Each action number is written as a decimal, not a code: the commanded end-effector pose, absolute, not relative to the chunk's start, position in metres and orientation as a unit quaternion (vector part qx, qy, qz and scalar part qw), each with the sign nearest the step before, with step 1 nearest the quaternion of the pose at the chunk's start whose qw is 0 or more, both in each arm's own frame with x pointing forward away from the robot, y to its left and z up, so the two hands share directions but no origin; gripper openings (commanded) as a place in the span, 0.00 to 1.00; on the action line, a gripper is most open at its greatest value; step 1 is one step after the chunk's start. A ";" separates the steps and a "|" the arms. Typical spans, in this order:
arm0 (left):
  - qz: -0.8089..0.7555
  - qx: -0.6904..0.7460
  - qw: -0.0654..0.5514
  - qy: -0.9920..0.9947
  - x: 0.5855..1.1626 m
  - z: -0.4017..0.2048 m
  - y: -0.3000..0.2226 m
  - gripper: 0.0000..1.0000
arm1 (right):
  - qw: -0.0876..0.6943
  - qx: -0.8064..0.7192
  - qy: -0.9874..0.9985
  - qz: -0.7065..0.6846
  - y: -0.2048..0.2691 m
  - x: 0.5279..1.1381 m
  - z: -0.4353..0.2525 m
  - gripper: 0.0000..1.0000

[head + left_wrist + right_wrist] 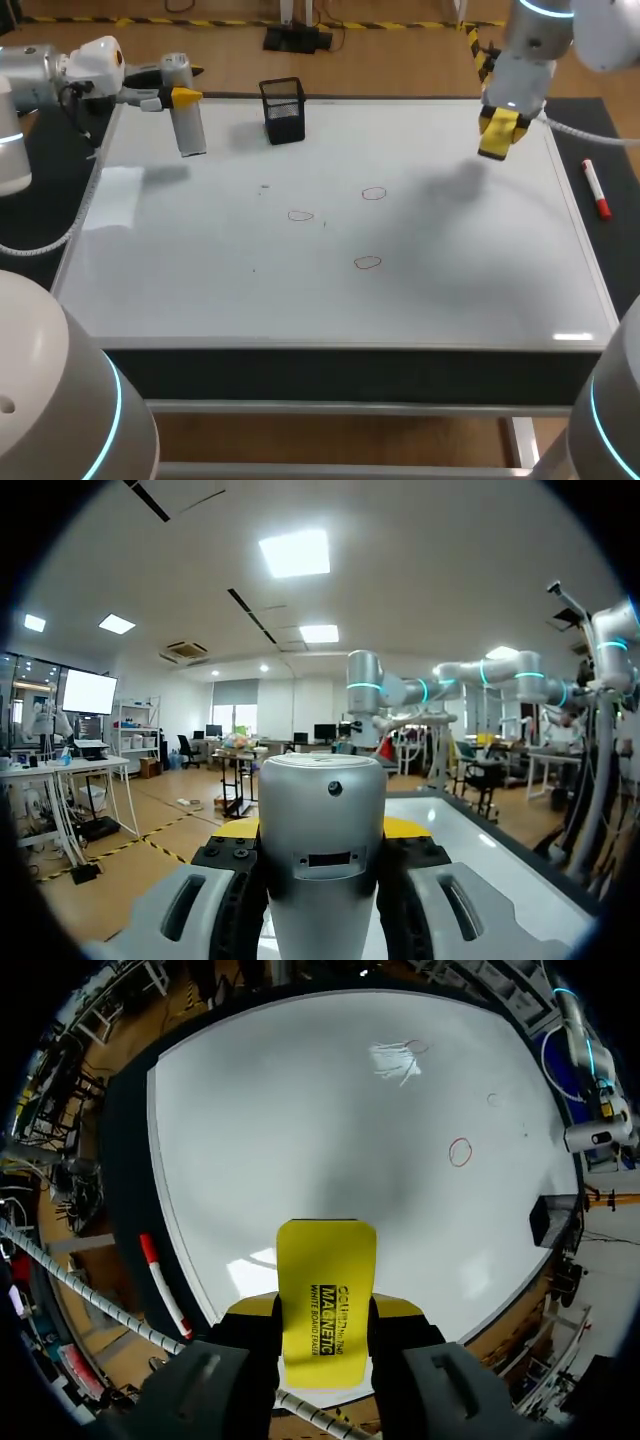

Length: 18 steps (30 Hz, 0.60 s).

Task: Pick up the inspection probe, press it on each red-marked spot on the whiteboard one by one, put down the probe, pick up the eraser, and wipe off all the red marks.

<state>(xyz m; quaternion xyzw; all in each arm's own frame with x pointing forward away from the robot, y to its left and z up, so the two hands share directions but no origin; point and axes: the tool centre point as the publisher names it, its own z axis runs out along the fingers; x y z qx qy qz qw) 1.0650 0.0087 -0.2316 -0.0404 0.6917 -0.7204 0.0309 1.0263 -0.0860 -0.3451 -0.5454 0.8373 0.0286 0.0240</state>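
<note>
The inspection probe [188,118], a silver cylinder, hangs upright above the whiteboard's [200,280] far left corner with my left gripper [183,98] shut on it. In the left wrist view the probe [322,850] fills the gap between the fingers of the left gripper [322,830]. My right gripper [500,125] is shut on the yellow eraser [497,138] above the board's far right corner. The eraser [325,1300] sits between the fingers of the right gripper [325,1312]. Three red circles [374,193], [300,215], [367,263] lie mid-board; ahead of the eraser a red circle [459,1151] shows too.
A black mesh pen holder [283,110] stands at the board's far edge, right of the probe. A red marker [596,188] lies on the dark table beside the board's right edge, also visible in the right wrist view as the marker [163,1285].
</note>
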 end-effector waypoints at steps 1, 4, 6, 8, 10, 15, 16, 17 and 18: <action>-0.720 -0.041 0.032 0.692 1.064 -0.230 0.008 0.00 | 0.034 -0.568 0.822 0.029 -0.058 1.013 -0.341 0.00; -0.720 -0.041 0.032 0.692 1.064 -0.230 0.008 0.00 | 0.034 -0.600 0.799 0.021 -0.024 1.001 -0.337 0.00; -0.720 -0.041 0.032 0.692 1.064 -0.230 0.008 0.00 | 0.027 -0.620 0.784 0.000 0.000 0.993 -0.336 0.00; -0.720 -0.041 0.032 0.692 1.064 -0.230 0.008 0.00 | 0.025 -0.636 0.771 -0.006 0.024 0.985 -0.335 0.00; -0.720 -0.041 0.032 0.692 1.064 -0.230 0.008 0.00 | 0.022 -0.649 0.761 -0.018 0.045 0.977 -0.335 0.00; -0.720 -0.041 0.032 0.692 1.064 -0.230 0.008 0.00 | 0.020 -0.689 0.724 -0.019 0.101 0.956 -0.337 0.00; -0.720 -0.041 0.032 0.692 1.064 -0.230 0.008 0.00 | 0.019 -0.697 0.716 -0.018 0.111 0.953 -0.339 0.00; -0.720 -0.041 0.032 0.692 1.064 -0.230 0.008 0.00 | 0.019 -0.704 0.710 -0.011 0.122 0.949 -0.340 0.00; -0.720 -0.041 0.032 0.692 1.064 -0.230 0.008 0.00 | 0.017 -0.709 0.705 -0.011 0.132 0.946 -0.341 0.00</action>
